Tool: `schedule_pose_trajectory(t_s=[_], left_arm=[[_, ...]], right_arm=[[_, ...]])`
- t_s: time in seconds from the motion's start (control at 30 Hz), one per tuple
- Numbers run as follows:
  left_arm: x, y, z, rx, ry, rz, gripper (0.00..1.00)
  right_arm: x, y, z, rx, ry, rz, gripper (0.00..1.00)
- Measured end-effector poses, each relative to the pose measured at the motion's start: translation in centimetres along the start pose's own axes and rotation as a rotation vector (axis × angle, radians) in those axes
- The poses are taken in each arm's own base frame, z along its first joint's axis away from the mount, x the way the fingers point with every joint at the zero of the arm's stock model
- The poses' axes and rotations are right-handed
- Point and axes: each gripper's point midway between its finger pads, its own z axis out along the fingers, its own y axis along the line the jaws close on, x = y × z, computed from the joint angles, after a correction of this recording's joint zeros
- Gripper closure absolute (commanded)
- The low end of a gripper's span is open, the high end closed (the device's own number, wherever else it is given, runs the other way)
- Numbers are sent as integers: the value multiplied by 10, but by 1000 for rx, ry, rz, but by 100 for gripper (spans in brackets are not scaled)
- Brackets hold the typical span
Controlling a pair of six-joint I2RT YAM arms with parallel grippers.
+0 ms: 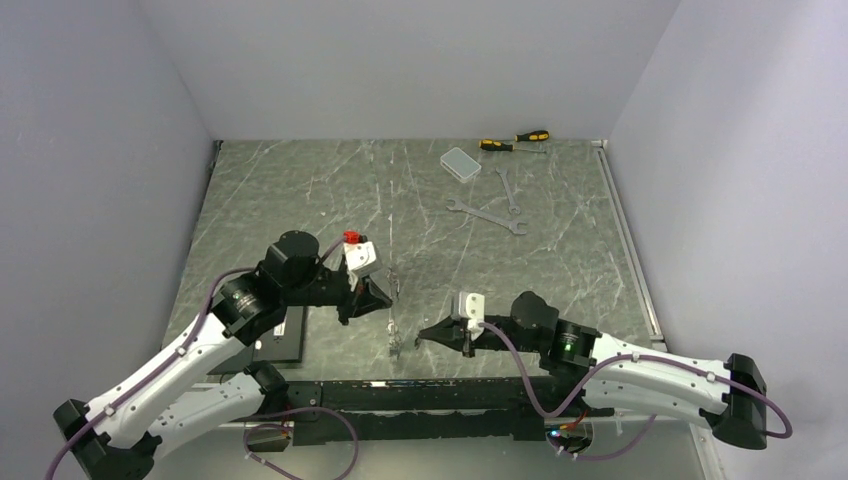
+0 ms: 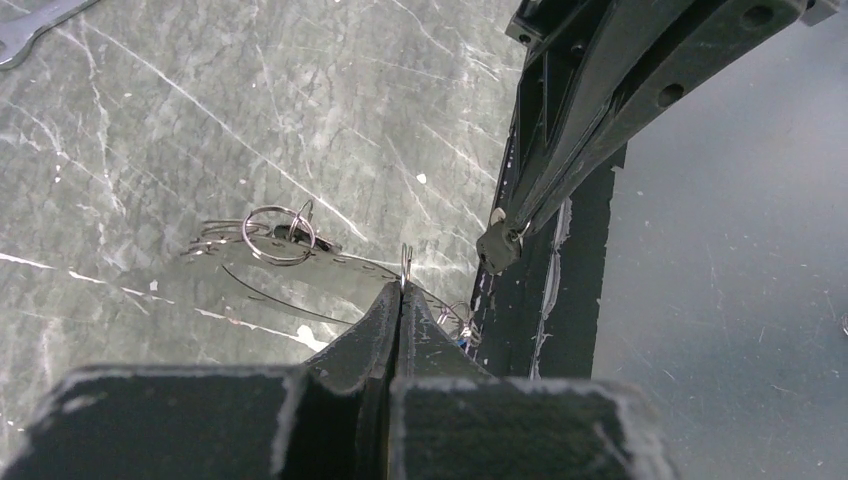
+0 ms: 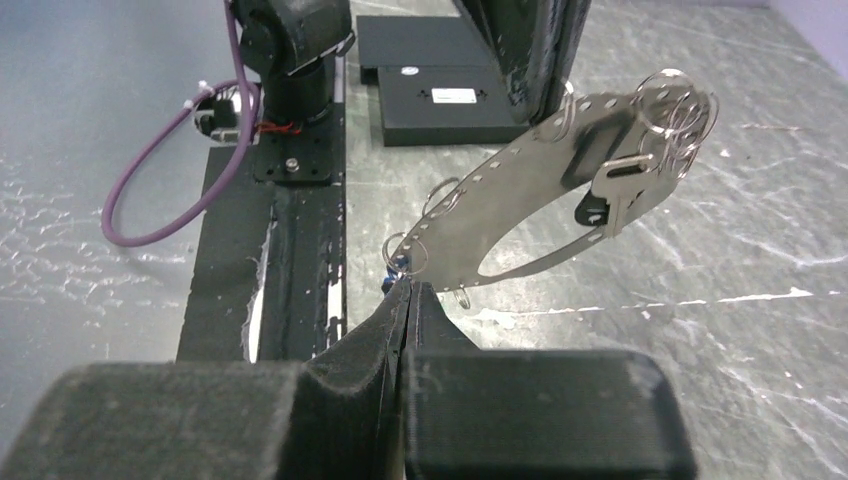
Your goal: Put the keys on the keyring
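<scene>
A dark green-grey marbled tabletop (image 1: 300,190), veined with white, is enclosed by plain pale grey walls (image 1: 400,60). At its far side are laid a clear rectangular plastic box (image 1: 461,163), two yellow-and-black screwdrivers (image 1: 532,135) and two long silver wrenches (image 1: 487,215). A small white label (image 3: 453,95) is seen on a flat black box (image 3: 440,115) near the left arm; its writing cannot be read. The flat silver crescent-shaped keyring (image 3: 500,200), pierced with holes and hung with small wire rings, is held tilted above the near part of the table, between the two arms. The left gripper (image 2: 402,290) is closed tight on a small wire ring at the plate's edge. The right gripper (image 3: 408,288) is pinched on a small dark key near the plate's lower tip, where a speck of blue is seen. One silver key (image 3: 622,185) is hung near the upper end.
</scene>
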Motion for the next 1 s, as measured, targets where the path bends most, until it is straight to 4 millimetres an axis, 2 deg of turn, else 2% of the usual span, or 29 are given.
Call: schedule_pose_trajectory(t_s=[0.4,0.63,1.0], left_arm=[[-2,-1,3,35,7,-20,100],[-2,0,3,32,7,-21,100],[-2,3,3,21,7,-22,100]], right_arm=[[-22,-26,-7,149,-55,-14,100],[-33,-42,-1,225,-67,7,100],[-49,-48,8,228,-81,8,100]])
